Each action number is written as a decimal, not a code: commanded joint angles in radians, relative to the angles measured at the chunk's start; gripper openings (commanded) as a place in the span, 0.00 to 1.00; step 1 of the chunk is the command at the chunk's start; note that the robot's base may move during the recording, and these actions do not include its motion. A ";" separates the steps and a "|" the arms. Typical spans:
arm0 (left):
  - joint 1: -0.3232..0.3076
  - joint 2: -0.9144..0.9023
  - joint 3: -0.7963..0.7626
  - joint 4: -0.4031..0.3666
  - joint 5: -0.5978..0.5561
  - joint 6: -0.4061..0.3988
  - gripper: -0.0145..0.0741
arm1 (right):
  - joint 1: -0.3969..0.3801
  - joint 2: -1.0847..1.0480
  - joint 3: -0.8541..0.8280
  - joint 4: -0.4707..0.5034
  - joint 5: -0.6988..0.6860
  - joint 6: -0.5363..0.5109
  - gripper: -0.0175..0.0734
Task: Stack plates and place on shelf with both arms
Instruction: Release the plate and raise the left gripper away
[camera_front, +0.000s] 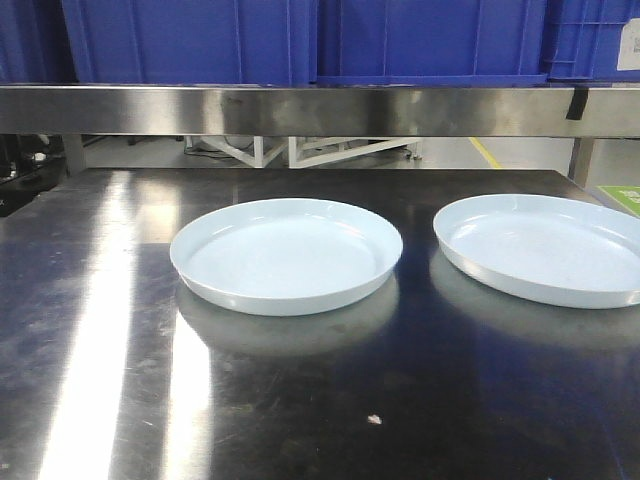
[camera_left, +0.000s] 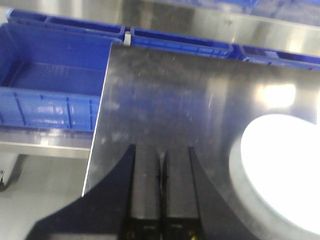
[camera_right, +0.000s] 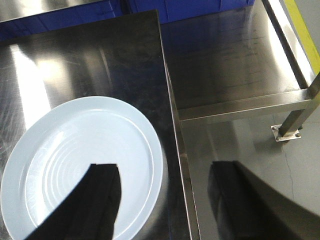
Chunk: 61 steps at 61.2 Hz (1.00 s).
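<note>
Glossy bluish-white left plate (camera_front: 286, 255) and right plate (camera_front: 545, 248) found unstacked on steel table (camera_front: 90, 330), well apart, both rim-up. Judged rigid, slick, chip-prone, moderately heavy. Low upturned rim best pinched, one finger inside, one outside. Left gripper (camera_left: 161, 172) seen pressed closed, empty, beside left plate. Right gripper (camera_right: 167, 200) spread wide, empty, one finger above right plate.

Left gripper (camera_left: 161, 157): 2 black fingers (camera_left: 125, 200) closed together, inner pads meeting along a thin seam, pointing forward and tilted down. Right gripper (camera_right: 162, 170): its 2 black prongs (camera_right: 102, 200) spread wide with a broad gap between the tips, aimed steeply downward.
</note>
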 joint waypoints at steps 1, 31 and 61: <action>-0.007 -0.032 0.014 -0.015 -0.103 0.001 0.27 | 0.000 -0.013 -0.035 0.001 -0.075 -0.007 0.74; -0.007 -0.036 0.046 -0.015 -0.102 0.001 0.26 | 0.000 -0.013 -0.035 0.001 -0.075 -0.007 0.69; -0.007 -0.036 0.046 -0.015 -0.102 0.001 0.26 | 0.000 -0.013 -0.035 0.010 -0.065 -0.007 0.25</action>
